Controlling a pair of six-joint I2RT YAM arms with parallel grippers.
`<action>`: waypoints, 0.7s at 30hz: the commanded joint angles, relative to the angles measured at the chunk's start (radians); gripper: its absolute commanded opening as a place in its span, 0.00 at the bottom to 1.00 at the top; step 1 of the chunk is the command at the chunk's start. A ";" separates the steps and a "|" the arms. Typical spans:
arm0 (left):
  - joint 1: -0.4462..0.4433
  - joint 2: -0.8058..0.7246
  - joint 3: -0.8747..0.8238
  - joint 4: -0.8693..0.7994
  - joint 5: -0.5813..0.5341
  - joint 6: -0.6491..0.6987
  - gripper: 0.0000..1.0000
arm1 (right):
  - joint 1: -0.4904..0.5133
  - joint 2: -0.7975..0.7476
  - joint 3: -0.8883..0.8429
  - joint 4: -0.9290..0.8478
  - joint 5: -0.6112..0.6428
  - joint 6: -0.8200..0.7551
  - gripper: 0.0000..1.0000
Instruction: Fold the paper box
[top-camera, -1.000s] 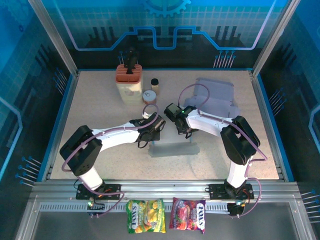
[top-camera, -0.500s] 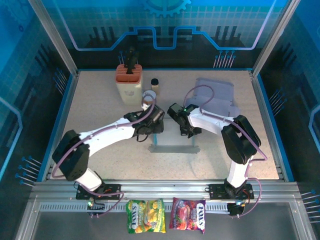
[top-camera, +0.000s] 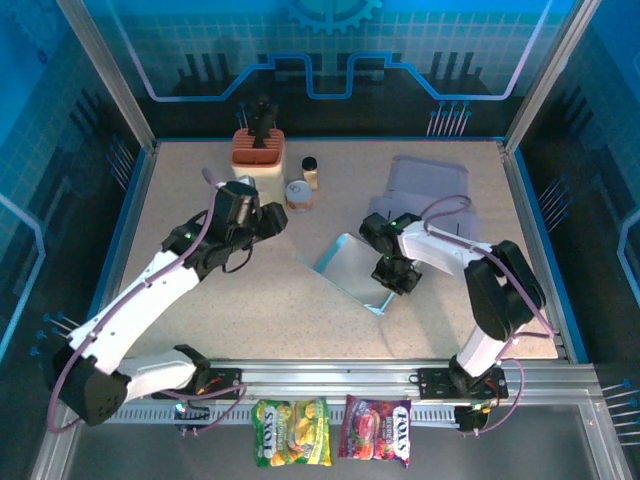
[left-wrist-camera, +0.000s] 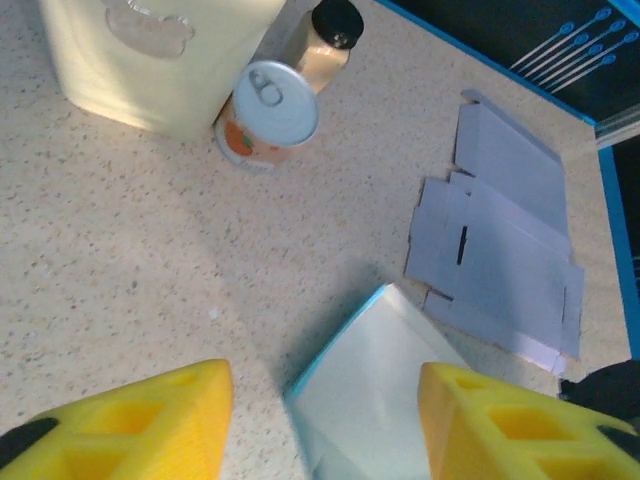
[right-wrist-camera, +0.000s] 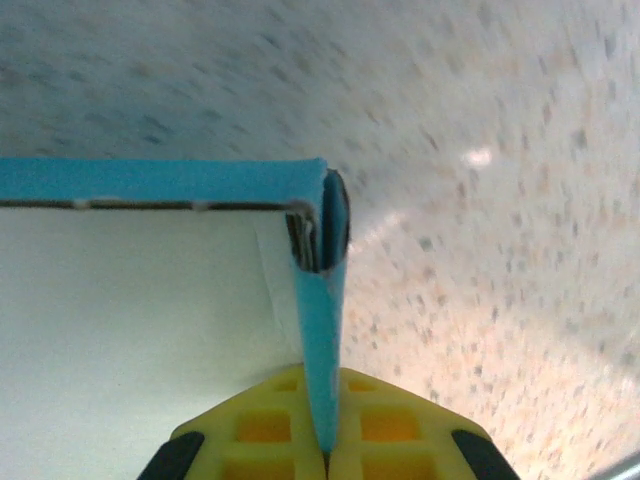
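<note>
Right gripper (right-wrist-camera: 325, 445) pinching blue wall of paper box (top-camera: 352, 270); left gripper (left-wrist-camera: 325, 410) spread, empty, above table (top-camera: 200, 320) near can (left-wrist-camera: 268, 112); flat cardboard (left-wrist-camera: 500, 250) beyond box

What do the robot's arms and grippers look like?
The left arm and right arm have white links with black joints and black bases. A purple cable loops along each. The left gripper and right gripper have chunky yellow fingers moulded with square recesses and marked with black patches at the edges.
</note>
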 joint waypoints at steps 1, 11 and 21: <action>0.002 -0.058 -0.118 -0.084 0.104 -0.048 0.45 | -0.007 -0.037 -0.055 0.024 -0.164 0.275 0.00; -0.051 -0.080 -0.392 0.199 0.358 -0.182 0.38 | 0.077 -0.002 -0.102 0.222 -0.347 0.550 0.09; -0.080 0.067 -0.344 0.344 0.352 -0.202 0.39 | 0.124 -0.132 0.074 0.061 -0.217 0.328 0.59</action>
